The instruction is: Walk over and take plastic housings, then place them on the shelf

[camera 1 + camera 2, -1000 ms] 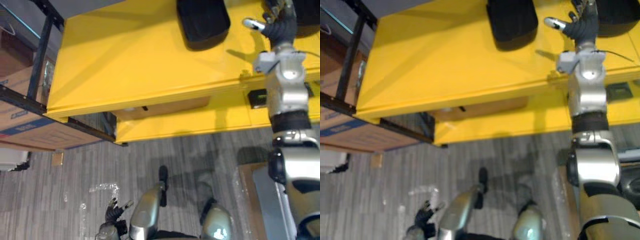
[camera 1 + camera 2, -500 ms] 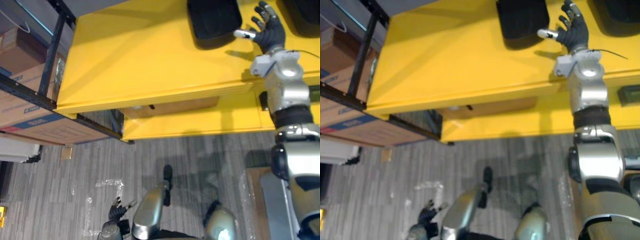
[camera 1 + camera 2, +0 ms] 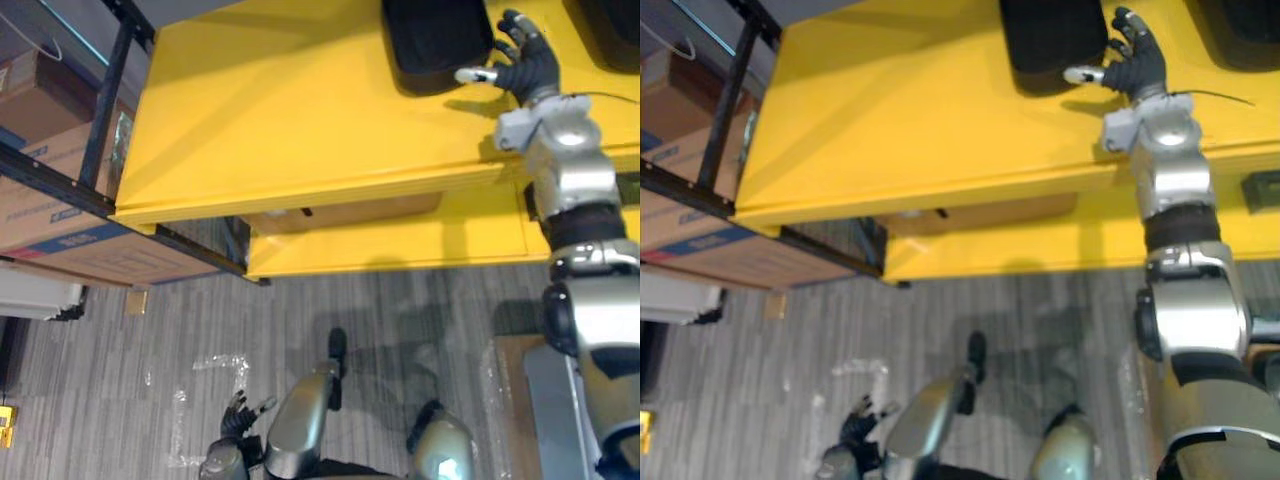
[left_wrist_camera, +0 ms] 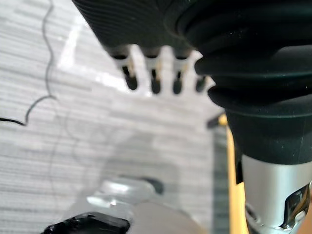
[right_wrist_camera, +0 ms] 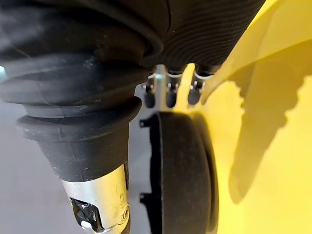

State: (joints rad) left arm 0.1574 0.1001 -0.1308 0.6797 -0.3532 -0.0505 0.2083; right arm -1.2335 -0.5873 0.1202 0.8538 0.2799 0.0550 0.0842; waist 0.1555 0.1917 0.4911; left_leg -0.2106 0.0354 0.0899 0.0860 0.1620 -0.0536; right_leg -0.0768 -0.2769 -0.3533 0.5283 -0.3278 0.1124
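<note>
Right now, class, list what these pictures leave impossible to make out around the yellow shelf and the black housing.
- Black housing: far end cut off by the eye views' top edge.
- Dark shape in the corner: mostly cut off; cannot tell whether it is another housing.
- Right hand: whether its fingers touch the housing; its dark cover blocks the right wrist view.
- Lower yellow level: mostly hidden under the yellow shelf top.

text: none legible | cardboard boxes (image 3: 62,243): print on blue band, too small to read
</note>
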